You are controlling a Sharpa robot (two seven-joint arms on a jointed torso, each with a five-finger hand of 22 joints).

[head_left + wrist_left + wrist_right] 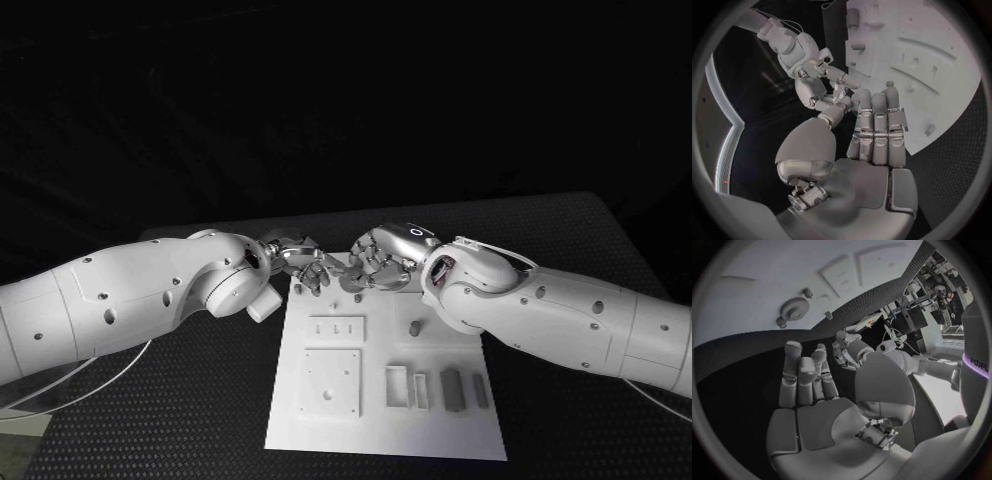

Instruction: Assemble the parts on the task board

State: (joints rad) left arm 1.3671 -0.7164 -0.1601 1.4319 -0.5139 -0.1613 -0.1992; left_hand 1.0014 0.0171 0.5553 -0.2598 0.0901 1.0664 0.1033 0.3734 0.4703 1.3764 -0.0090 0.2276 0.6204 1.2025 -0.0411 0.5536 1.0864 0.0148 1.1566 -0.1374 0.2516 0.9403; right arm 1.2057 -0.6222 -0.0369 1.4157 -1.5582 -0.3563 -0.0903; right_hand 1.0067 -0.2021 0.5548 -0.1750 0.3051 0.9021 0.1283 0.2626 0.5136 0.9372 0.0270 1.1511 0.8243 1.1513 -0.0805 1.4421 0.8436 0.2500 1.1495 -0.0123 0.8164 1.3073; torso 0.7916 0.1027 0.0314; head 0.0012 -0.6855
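The white task board (389, 430) lies in the middle of the table. Both hands meet over its far edge. My left hand (296, 262) has its fingers straight and side by side (876, 130), the palm bare. My right hand (378, 262) also has flat fingers and a bare palm (801, 375). Their thumb sides nearly touch, and I see no part between them. A grey gear (794, 307) sits on the board (767, 270) near the right hand. A small grey peg (415, 327) stands mid-board, and two grey bars (451, 388) lie beside two empty white frames nearer me.
Two raised white plates (335, 328) (329, 380) sit on the board's left half. Small pegs (806, 291) stand by the gear. Black matting (173, 420) surrounds the board, and a cable (87, 385) loops under my left arm.
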